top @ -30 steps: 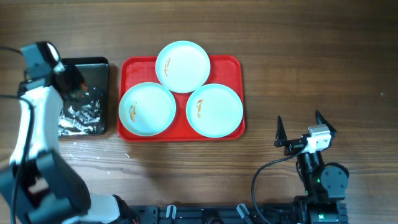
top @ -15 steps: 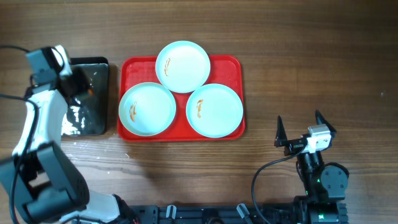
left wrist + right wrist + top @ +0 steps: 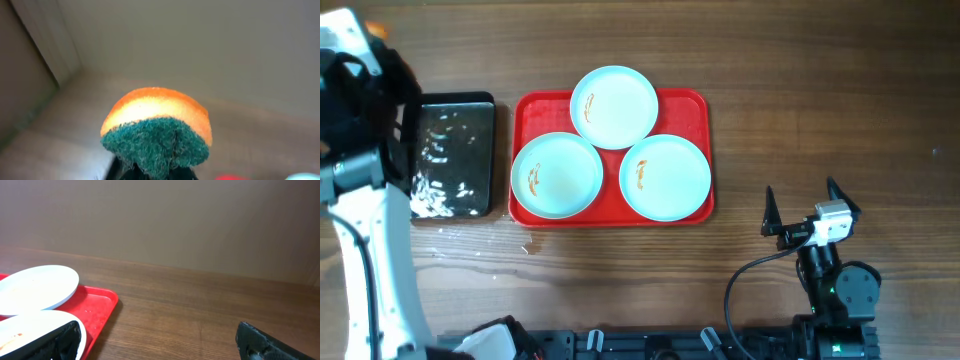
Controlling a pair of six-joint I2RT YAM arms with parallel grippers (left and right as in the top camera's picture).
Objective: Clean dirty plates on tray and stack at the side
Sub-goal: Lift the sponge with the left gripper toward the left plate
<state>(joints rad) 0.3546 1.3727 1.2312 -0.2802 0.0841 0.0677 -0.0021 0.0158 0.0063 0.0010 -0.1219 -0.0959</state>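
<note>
Three pale aqua plates lie on the red tray (image 3: 698, 108): one at the back (image 3: 614, 107), one front left (image 3: 557, 176), one front right (image 3: 665, 177). Each has a small brown-orange smear. My left gripper (image 3: 157, 173) is shut on an orange sponge with a green scouring side (image 3: 157, 125). It is raised high at the table's far left, and an orange bit of the sponge (image 3: 378, 31) shows from above. My right gripper (image 3: 805, 207) is open and empty, right of the tray. Its wrist view shows two plates (image 3: 37, 287) (image 3: 30, 330) and the tray corner (image 3: 100, 302).
A black metal pan (image 3: 453, 155) holding water and white foam stands just left of the tray. A few white drops lie on the wood in front of the pan (image 3: 450, 235). Bare wooden table surrounds the right gripper.
My left arm has lifted out of the black pan, up and toward the far left, with the sponge in its grip. The plates, tray and right arm have not moved.
</note>
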